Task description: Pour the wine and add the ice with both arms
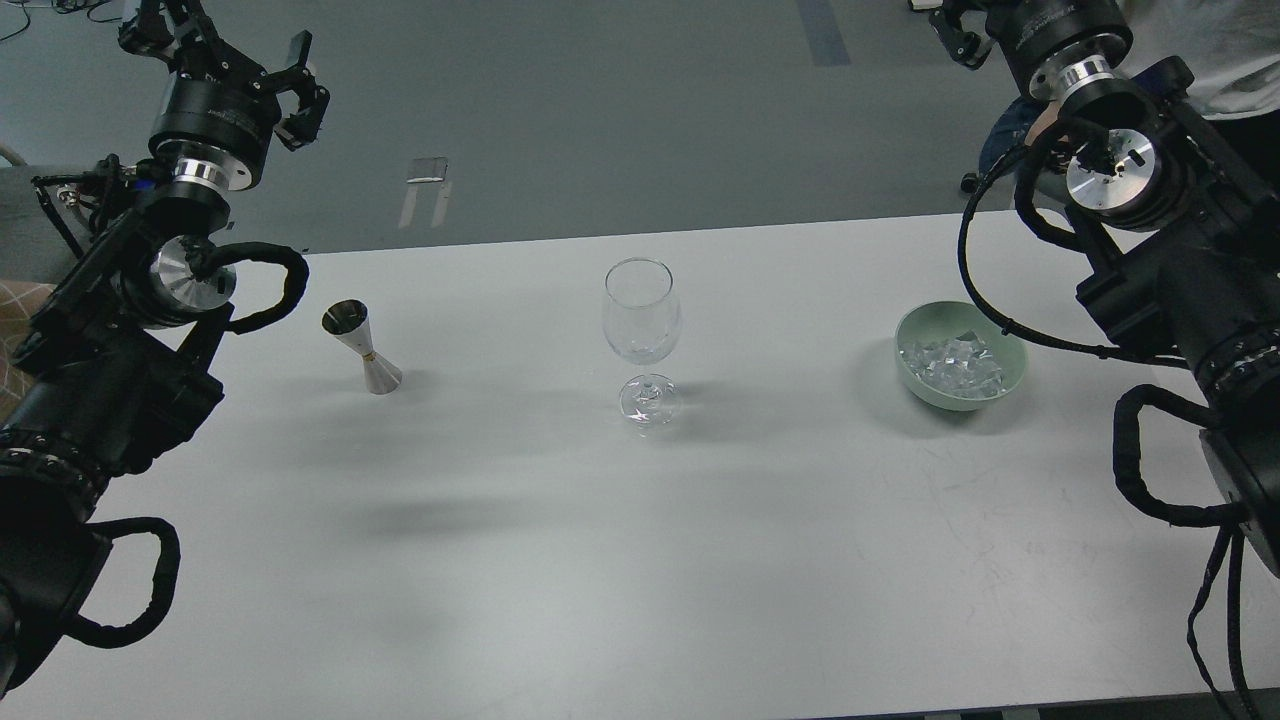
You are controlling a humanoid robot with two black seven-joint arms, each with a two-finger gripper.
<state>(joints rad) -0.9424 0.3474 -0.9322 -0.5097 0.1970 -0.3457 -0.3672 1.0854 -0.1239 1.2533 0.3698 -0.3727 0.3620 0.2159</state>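
Across the white table [560, 560], we have not yet begun: both of our arms hang raised at the far corners, well apart from everything set out. Our left gripper [225, 55] holds nothing, its claws spread wide above the floor beyond the table's edge. Our right gripper [955, 25] is cut off by the top of the frame, so we cannot tell how its fingers stand. The wine glass [641, 320] stands upright at centre, apparently empty. The green bowl [1010, 375] to its right holds the ice [950, 362], all of it untouched. The steel jigger [362, 348] stands left of the glass; any wine inside is not visible. No readable label or writing shows.
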